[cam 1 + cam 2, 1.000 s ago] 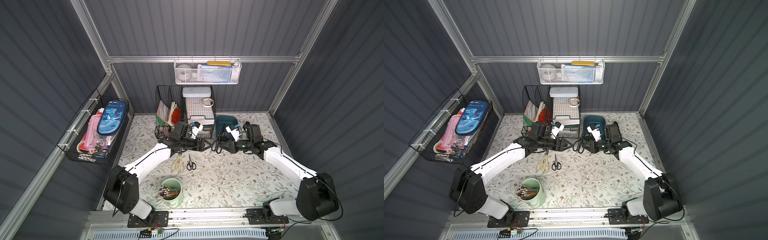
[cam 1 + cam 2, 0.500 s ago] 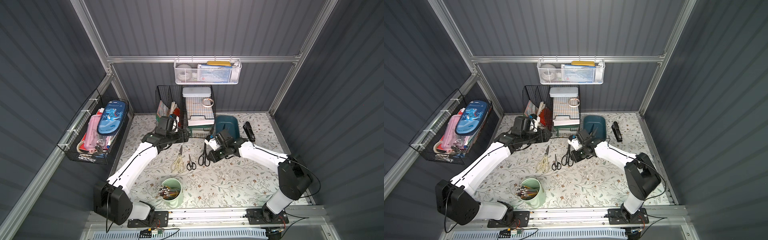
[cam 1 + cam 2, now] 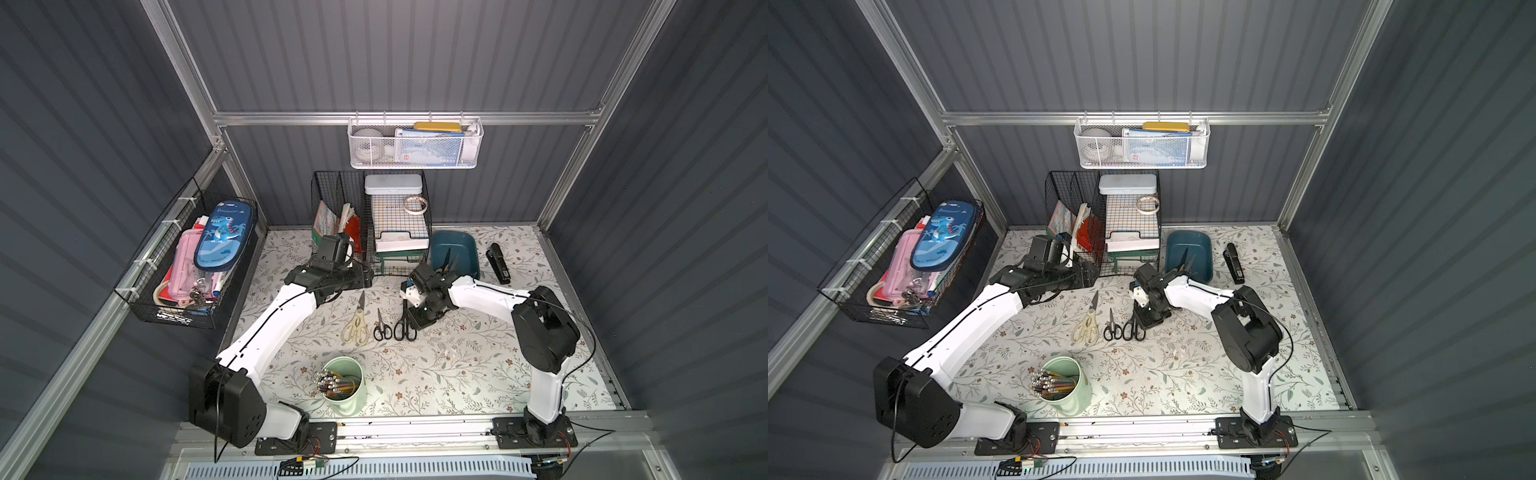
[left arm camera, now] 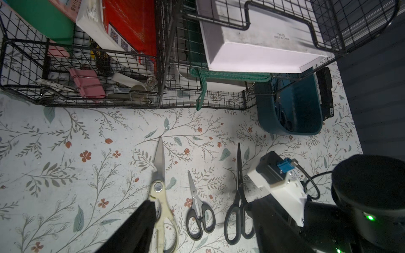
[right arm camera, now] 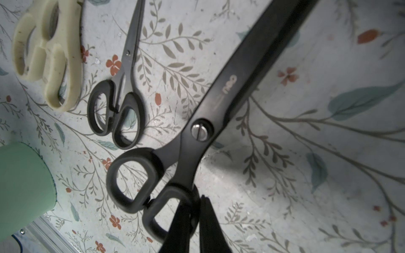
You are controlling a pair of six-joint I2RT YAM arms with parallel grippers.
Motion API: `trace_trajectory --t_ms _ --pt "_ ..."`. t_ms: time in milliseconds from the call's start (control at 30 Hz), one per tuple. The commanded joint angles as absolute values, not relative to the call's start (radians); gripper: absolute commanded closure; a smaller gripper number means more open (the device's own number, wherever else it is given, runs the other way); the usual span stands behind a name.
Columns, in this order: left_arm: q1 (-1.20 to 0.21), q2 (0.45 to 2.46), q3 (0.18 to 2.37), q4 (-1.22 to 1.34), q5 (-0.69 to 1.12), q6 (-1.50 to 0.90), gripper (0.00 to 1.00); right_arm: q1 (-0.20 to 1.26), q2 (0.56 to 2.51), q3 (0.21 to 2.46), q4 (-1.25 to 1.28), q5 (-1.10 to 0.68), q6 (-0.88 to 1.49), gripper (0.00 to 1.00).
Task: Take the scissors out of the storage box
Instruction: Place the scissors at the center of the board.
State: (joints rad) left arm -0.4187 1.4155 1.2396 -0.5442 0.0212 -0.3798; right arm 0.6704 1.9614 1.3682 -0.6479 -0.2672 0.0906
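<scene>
Pencils are standing in a green cup (image 3: pixel 344 388) at the front of the counter (image 3: pixel 457 374). Just beyond it, three pairs are lying in a close row outside the box, handles toward the front and blades pointing to the back. The cream scissors (image 3: pixel 356 326) are on the left, the small black scissors (image 3: pixel 381 329) in the middle and the long black scissors (image 3: pixel 405 322) on the right.

The right gripper (image 3: pixel 420 321) is gripping the long black scissors. In the right wrist view its fingers (image 5: pixel 179 230) are pinching shut on the rim of the handle loop farther from the small black pair. The blades are running away from the fingers. Whether this pair is touching the counter or sitting just above it I cannot tell.

Farther back, the left gripper (image 3: pixel 368 276) is hanging above the counter just in front of the organiser (image 3: pixel 374 208). It is standing open and holding nothing. The cream blade tip is lying just in front of it, and the long black pair is lying apart from it, to its right.

Behind the right gripper, the box (image 3: pixel 462 245) is sitting at the back, beside the organiser. Other scissors (image 3: pixel 448 259) are leaning inside it with dark blades poking up, and the right arm is hiding their handles. A stapler (image 3: pixel 498 262) is lying just right of the box. A white basket (image 3: pixel 415 143) is hanging on the back wall above.
</scene>
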Motion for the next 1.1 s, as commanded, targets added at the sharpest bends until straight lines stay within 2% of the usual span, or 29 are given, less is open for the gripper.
trace_trajectory --t_ms 0,600,667,833,1067 --pt "-0.412 1.423 1.228 -0.554 0.011 -0.362 0.26 0.669 1.995 1.393 -0.715 -0.258 0.077 1.00" --pt "-0.403 1.429 1.224 -0.550 0.022 -0.351 0.26 0.660 2.060 1.443 -0.731 -0.231 0.082 0.99" --pt "-0.403 1.425 1.224 -0.551 0.021 -0.350 0.26 0.660 2.068 1.452 -0.739 -0.236 0.081 0.95" --pt "-0.400 1.418 1.220 -0.551 0.017 -0.350 0.26 0.655 2.063 1.460 -0.754 -0.231 0.087 0.76" --pt "-0.399 1.420 1.230 -0.551 0.019 -0.350 0.26 0.617 1.914 1.429 -0.726 -0.225 0.120 0.72"
